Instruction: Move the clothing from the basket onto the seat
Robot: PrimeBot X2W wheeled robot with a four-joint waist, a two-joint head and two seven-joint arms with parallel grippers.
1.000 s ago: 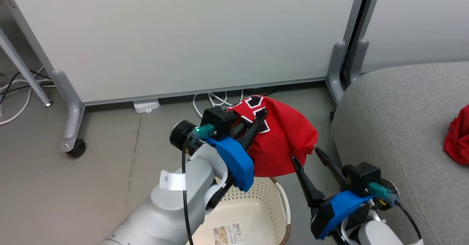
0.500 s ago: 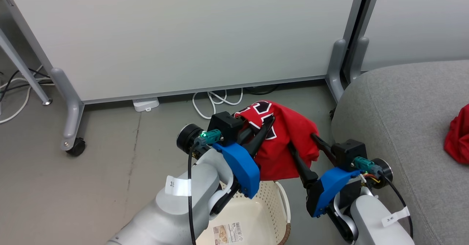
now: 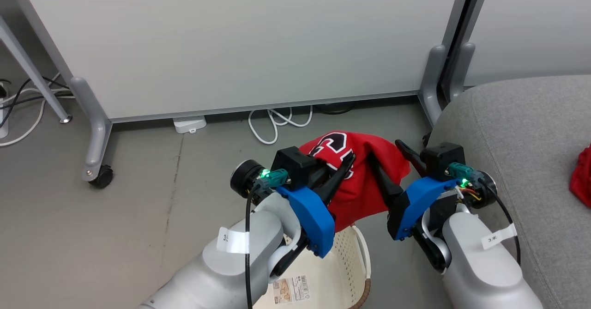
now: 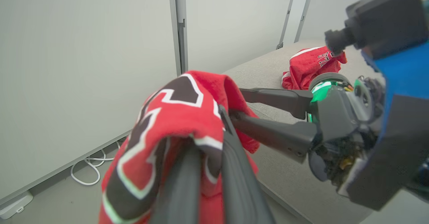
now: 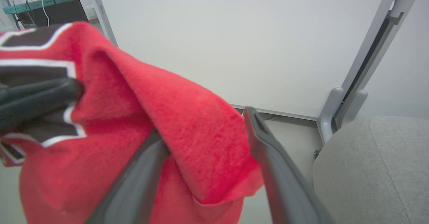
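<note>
Clothing [image 3: 362, 191] hangs over basket [image 3: 344, 259], seat [image 3: 517, 129] beside, partition [image 3: 254, 45] behind.

Cream perforated plastic basket [image 3: 342, 256]: upright on floor.
Grey fabric seat [image 3: 517, 124]: just right of basket.
Red jersey with black-and-white lettering [image 3: 362, 191]: bunched, aloft above basket.
Second red jersey [image 3: 582, 177]: crumpled on seat, right of basket.

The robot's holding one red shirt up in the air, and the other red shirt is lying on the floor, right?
Not the floor. The other red shirt is lying on the grey seat, as the left wrist view shows. The rest is right: the left gripper holds one red shirt up in the air.
</note>
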